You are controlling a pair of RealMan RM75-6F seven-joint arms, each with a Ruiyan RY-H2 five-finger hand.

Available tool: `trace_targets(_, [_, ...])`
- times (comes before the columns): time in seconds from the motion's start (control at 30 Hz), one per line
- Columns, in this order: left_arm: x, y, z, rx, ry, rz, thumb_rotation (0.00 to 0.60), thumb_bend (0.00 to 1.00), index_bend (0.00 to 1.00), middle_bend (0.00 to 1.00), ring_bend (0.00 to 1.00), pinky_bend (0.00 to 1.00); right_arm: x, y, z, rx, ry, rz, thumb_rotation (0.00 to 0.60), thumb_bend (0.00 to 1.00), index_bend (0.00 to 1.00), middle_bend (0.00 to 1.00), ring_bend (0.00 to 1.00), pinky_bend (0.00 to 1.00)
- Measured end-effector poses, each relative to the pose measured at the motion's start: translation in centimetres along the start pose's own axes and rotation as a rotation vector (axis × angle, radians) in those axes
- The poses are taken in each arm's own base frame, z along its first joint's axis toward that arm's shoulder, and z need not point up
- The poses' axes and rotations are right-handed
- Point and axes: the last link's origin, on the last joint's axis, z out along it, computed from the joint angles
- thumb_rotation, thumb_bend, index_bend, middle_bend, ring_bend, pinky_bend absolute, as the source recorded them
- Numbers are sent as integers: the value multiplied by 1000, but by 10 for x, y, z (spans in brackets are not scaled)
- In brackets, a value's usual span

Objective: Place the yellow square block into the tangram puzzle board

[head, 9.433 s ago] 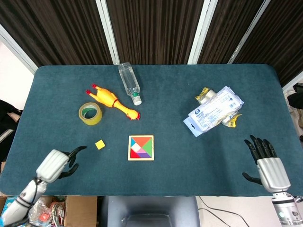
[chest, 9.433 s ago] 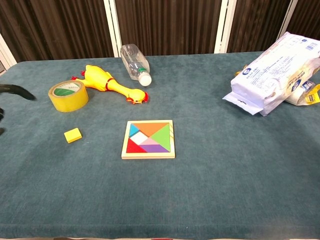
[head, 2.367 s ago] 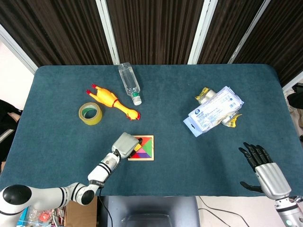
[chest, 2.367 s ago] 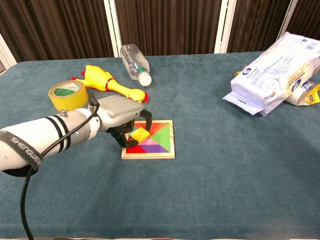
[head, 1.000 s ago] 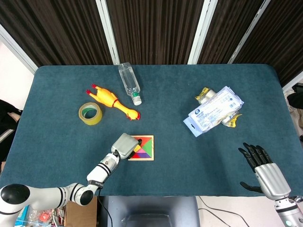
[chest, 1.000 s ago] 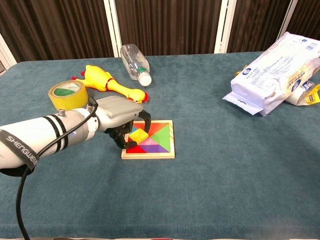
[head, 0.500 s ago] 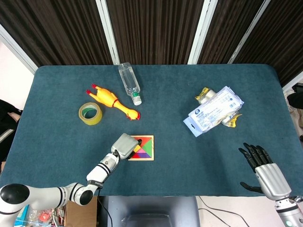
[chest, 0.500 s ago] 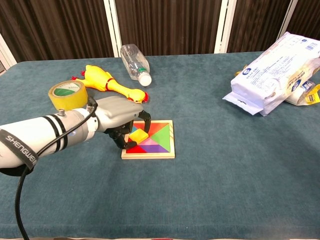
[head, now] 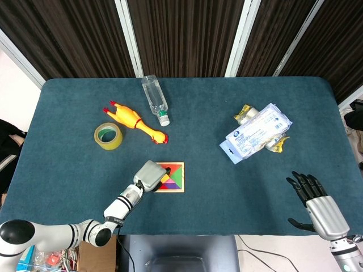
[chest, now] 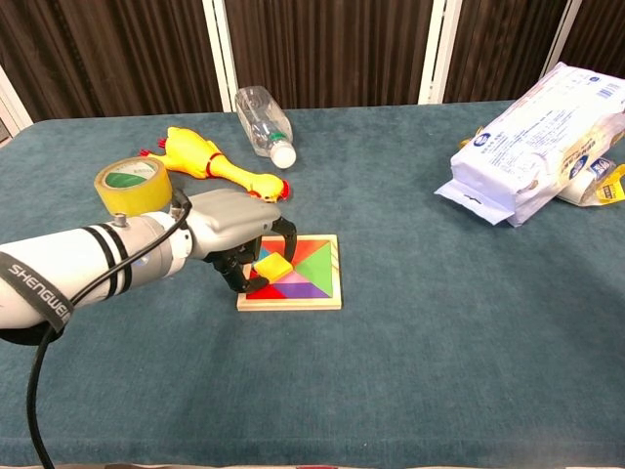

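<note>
Left hand [chest: 239, 244] over the left part of the tangram puzzle board [chest: 291, 273], fingers curled down around the yellow square block [chest: 273, 266]; block apparently pinched, sitting tilted above the coloured pieces, not yet flush. Actual finger contact hard to confirm in chest view (head view partly hides the block under the hand). Right hand [head: 317, 202] idle at the table's [head: 238, 181] near right edge, fingers spread, holding nothing.

Risks, judged from here:
- Release with the block still skewed: likely to rest on top of neighbouring pieces rather than drop into its slot.
- Downward push while misaligned: could jam a corner or dislodge adjacent pieces.
- Sideways drag by the fingers on withdrawal: could shift the unrestrained board across the cloth.
</note>
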Motion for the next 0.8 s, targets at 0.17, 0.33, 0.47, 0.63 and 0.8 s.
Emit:
trace_targets(0.17, [0,0,0,0,1,-1,600,362,283,1000,1000,1000,0,0,0,1,-1,-2,600,156,0,0,0,0])
trace_targets(0.33, [2,0,-1,1,8,-3,600,363,283,1000,1000,1000,0,0,0,1,-1,-1,600,156,0,0,0,0])
trace_targets(0.47, [5,1,-2,-3,12,-6,600,360,282,1000,1000,1000,0,0,0,2,-1,-1,600,156,0,0,0,0])
trace_targets(0.63, [7,4,-5,-14,16,0,600,354,290,1000,1000,1000,0,-1,0,4,-2,-3,600,156,0,0,0,0])
trace_targets(0.8, [11,10,-13,-40,25,1,600,348,356,1000,1000,1000,0,0,0,5,-2,-3,600,156,0,0,0,0])
